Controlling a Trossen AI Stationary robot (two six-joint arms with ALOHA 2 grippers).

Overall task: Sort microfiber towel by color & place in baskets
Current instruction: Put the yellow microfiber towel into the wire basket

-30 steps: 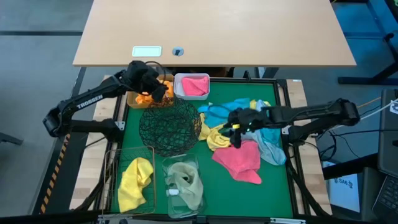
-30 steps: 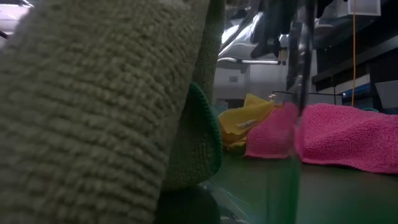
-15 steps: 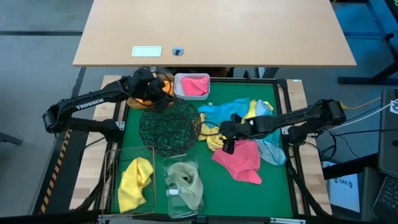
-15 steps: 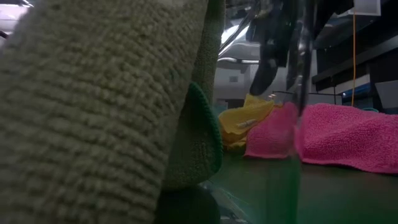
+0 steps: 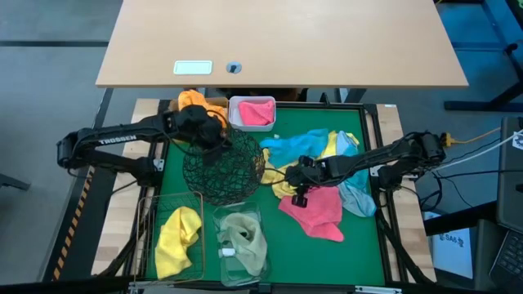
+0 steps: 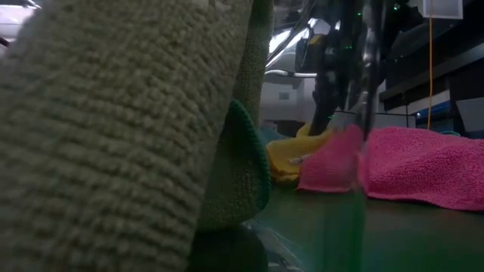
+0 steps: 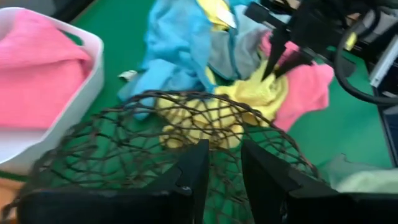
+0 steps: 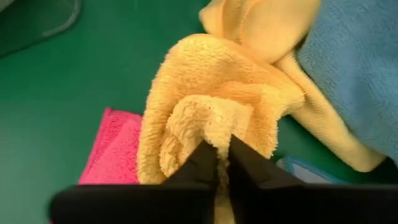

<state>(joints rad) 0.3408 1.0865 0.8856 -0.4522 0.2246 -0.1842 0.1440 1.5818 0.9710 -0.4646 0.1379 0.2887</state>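
A heap of microfiber towels lies on the green mat: blue (image 5: 296, 147), yellow (image 5: 282, 181), pink (image 5: 317, 208) and pale teal (image 5: 356, 198). My right gripper (image 8: 222, 146) is down on the yellow towel (image 8: 211, 81) and shut on it. My left gripper (image 7: 224, 158) hovers open over the far-left rim of the black wire-mesh bowl (image 5: 225, 167), holding nothing. An orange towel (image 5: 193, 101) lies in the tan box. A pink one (image 5: 255, 112) lies in the white tub. My right gripper pinches a raised, bunched fold of the yellow towel (image 8: 214, 127) between its two fingers. The fingers slant down from the table's right. The rest of the towel lies slack on the mat, partly against the pink and blue towels.
A wire basket (image 5: 149, 214) with a yellow towel (image 5: 176, 237) and a clear tub (image 5: 225, 214) with an olive towel (image 5: 243, 238) stand at the near left. The olive towel fills most of the low view. Bare green mat lies at the near right.
My left gripper has swung from over the tan box toward the table's right and near side, to above the mesh bowl's rim. My right gripper has come down onto the yellow towel, whose raised top now sits lower.
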